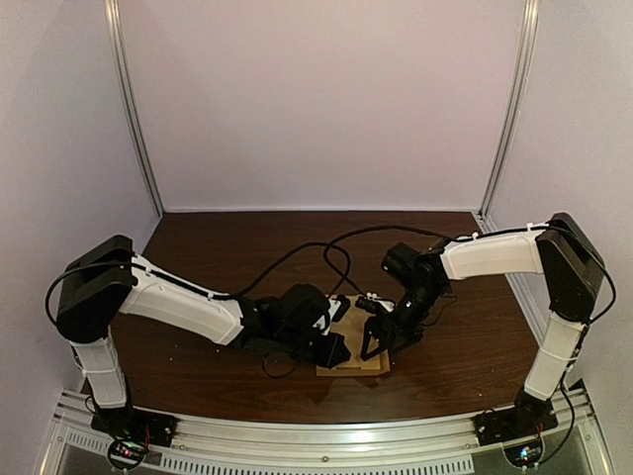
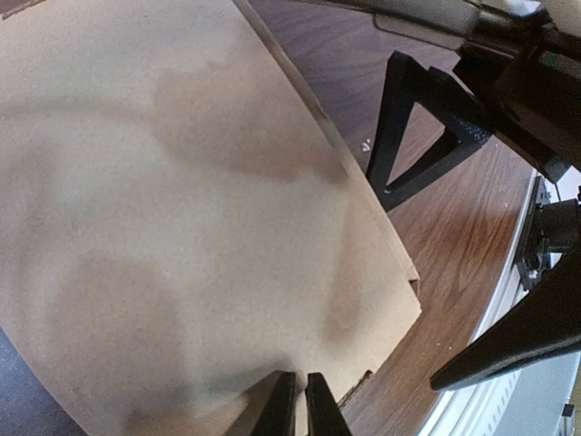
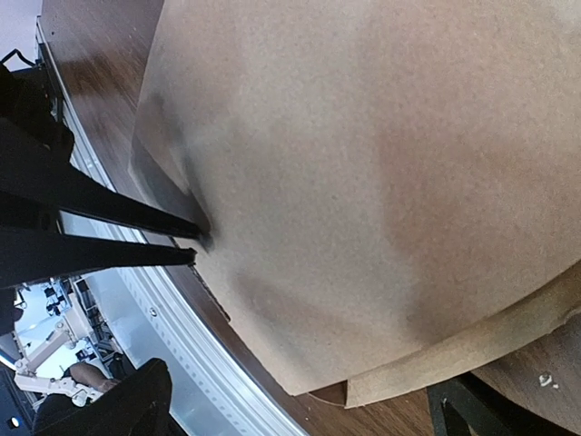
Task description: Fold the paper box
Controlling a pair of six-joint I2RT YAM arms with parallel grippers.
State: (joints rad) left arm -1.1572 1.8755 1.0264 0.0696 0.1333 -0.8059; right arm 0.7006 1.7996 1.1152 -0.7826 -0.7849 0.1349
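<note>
top external: one flat paper box on one table; two grippers: left gripper pinches its edge, right gripper spread wide beside it.

The far half of the table is left open, crossed only by cables looping toward the right arm; near centre is blocked by the left gripper and right gripper, crowded over the paper box; only a narrow gap seems to be left between them; bare wood is left at near right; the near edge is closed off by a rail.
</note>
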